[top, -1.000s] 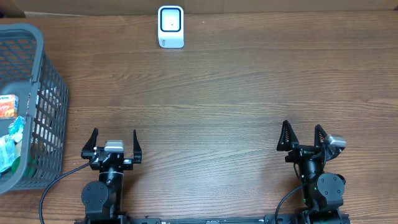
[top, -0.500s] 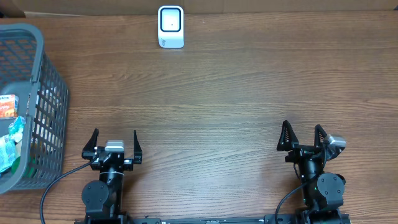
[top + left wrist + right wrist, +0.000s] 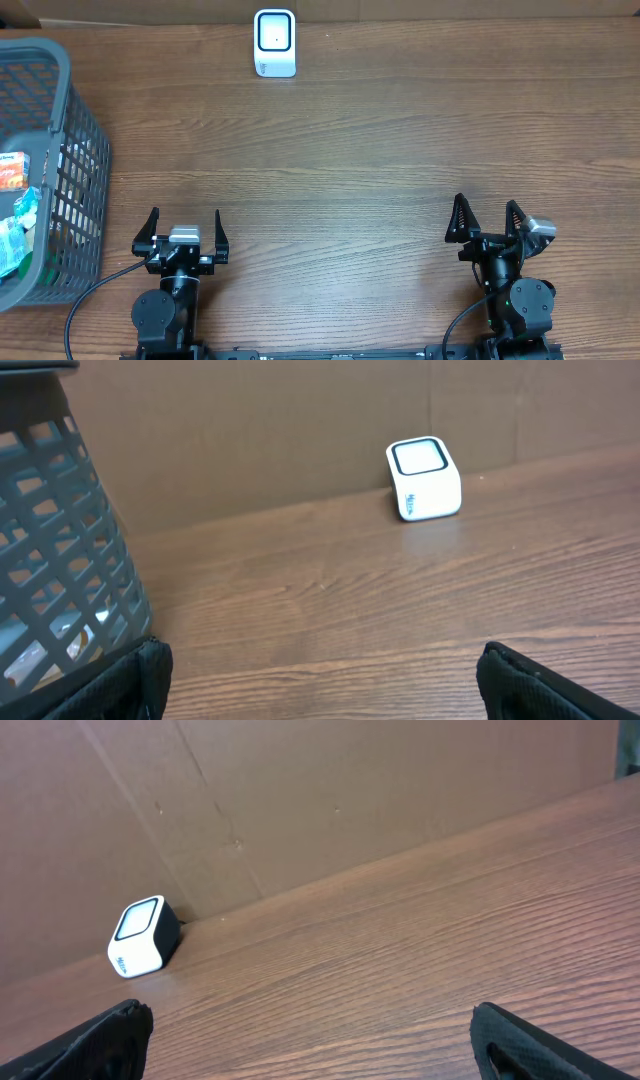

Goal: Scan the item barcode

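A white barcode scanner [image 3: 275, 43] with a dark-rimmed window stands at the far edge of the table; it also shows in the left wrist view [image 3: 425, 478] and the right wrist view [image 3: 143, 936]. Packaged items lie in the grey basket [image 3: 80, 170] at the left: an orange-labelled pack [image 3: 10, 172] and a teal one [image 3: 22, 212]. No barcode shows. My left gripper [image 3: 184, 214] [image 3: 322, 665] hangs open and empty at the near edge, just right of the basket. My right gripper [image 3: 486, 203] [image 3: 310, 1025] is open and empty at the near right.
The basket's slatted wall [image 3: 60, 550] rises close on the left of my left gripper. A brown cardboard wall [image 3: 300, 800] backs the table behind the scanner. Bare wood tabletop [image 3: 350, 170] lies between the grippers and the scanner.
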